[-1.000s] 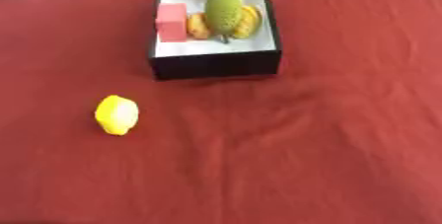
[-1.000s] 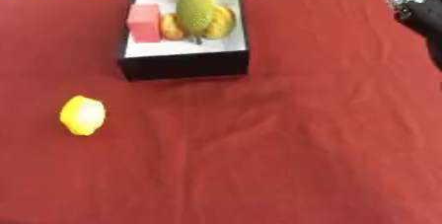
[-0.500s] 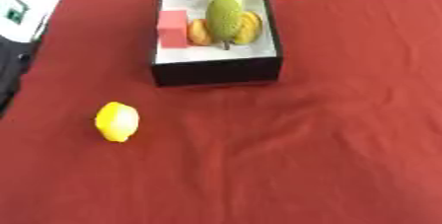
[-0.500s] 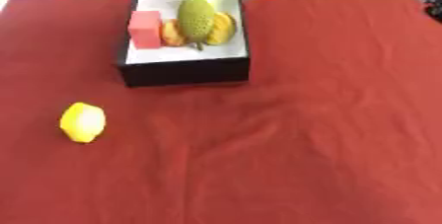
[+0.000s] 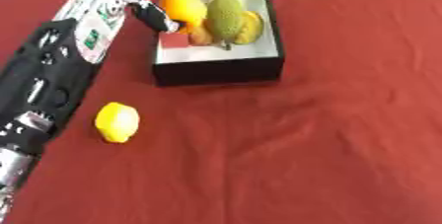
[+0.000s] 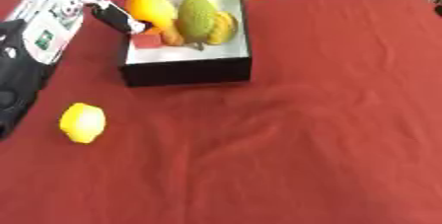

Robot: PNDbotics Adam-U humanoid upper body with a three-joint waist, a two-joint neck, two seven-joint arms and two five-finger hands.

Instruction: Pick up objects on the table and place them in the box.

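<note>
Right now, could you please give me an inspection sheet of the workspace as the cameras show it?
Surface: red cloth, slightly wrinkled.
Job's things: black box holding a green fruit, a red block and yellow-orange pieces; an orange held over the box; a lemon lying on the cloth, apart from the box.
Clutter: nothing seen.
Hands: left hand, fingers curled on the orange; right hand not clearly visible.
Cables: nothing seen.
Surroundings: grey floor beyond the table.

Left arm is reaching in from the lower left edge, extending diagonally up toward the far left. Left hand (image 5: 154, 15) is curling its fingers round an orange fruit (image 5: 183, 7). Right hand is barely showing at the upper right corner; fingers indistinct.
</note>
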